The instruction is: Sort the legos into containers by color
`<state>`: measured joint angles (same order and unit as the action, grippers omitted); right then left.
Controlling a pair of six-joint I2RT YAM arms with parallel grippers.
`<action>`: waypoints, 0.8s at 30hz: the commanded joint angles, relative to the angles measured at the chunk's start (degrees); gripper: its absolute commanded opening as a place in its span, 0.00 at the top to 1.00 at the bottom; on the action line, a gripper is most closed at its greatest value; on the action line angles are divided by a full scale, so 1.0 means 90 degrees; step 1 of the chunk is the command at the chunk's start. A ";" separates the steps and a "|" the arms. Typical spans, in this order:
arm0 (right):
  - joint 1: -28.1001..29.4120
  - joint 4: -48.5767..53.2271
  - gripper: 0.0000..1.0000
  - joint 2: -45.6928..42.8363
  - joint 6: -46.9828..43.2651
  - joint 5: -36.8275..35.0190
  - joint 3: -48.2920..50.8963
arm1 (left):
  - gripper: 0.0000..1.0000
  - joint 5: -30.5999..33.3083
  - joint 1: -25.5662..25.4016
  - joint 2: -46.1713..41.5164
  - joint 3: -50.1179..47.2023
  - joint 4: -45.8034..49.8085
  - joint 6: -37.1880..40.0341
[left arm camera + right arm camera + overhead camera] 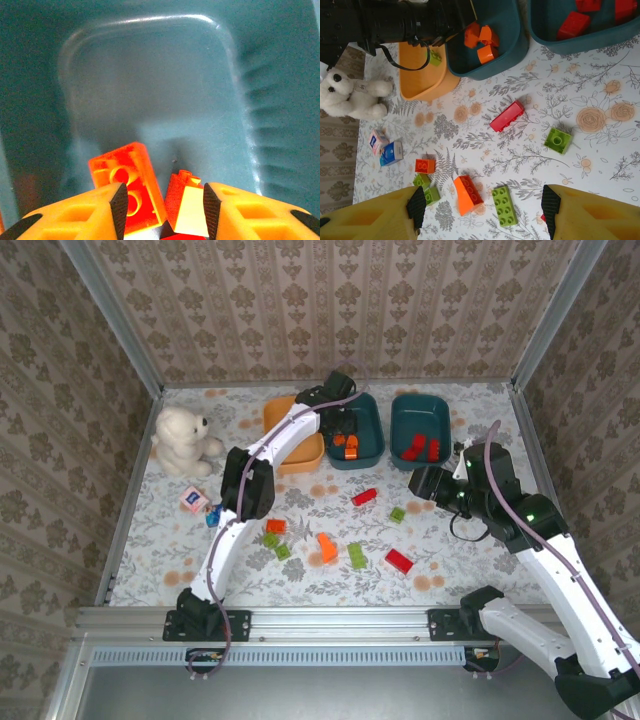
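Left gripper [162,200] hangs parted over the teal tray [150,75], orange bricks [127,175] lying together beneath it. Right gripper [483,202] hovers wide and empty above loose bricks [507,116].

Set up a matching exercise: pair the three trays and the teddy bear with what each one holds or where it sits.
Things:
1. orange tray
2. middle teal tray
3. right teal tray
4. teddy bear

Contents or place:
a. red bricks inside
b. outside every tray, far left
c. a green brick inside
d. orange bricks inside

Pairs: 1-c, 2-d, 3-a, 4-b.
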<state>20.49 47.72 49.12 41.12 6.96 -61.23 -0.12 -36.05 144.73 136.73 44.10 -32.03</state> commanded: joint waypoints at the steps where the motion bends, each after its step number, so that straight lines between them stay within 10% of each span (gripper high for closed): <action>1: -0.0040 -0.0056 0.34 0.0017 -0.0047 0.0115 0.0046 | 0.50 0.0137 0.0003 -0.0242 0.0267 0.0184 -0.0250; 13: -0.0099 0.0446 0.34 0.0500 -0.0398 -0.0254 -0.0429 | 0.41 0.0275 -0.0200 -0.1721 -0.0100 0.0098 -0.0386; 24: 0.0137 0.1455 0.37 0.1215 -0.0786 -0.0712 -0.0902 | 0.36 0.0223 -0.0249 -0.5276 -0.4084 -0.0818 -0.0298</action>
<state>20.56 54.70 58.74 36.53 3.95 -66.94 1.54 -38.37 102.32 106.94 37.74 -34.76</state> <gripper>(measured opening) 0.632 0.641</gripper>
